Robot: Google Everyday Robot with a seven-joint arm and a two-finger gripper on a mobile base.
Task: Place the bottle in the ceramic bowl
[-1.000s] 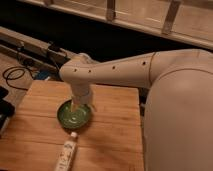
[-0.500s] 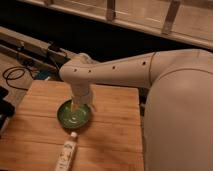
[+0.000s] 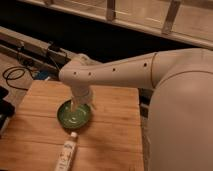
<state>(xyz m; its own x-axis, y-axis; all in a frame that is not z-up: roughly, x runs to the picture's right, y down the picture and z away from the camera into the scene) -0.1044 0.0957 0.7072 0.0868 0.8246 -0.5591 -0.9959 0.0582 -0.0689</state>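
The green ceramic bowl sits on the wooden table, left of centre. The white bottle lies on its side on the table just in front of the bowl, cap toward the bowl, not touching it. My white arm reaches in from the right, and its wrist hangs straight over the bowl. The gripper points down into the bowl; the wrist hides most of it. Nothing shows in it.
A dark gap and metal rails run behind the table. Black cables lie on the floor at the left. A dark object sits at the table's left edge. My large white arm body fills the right side.
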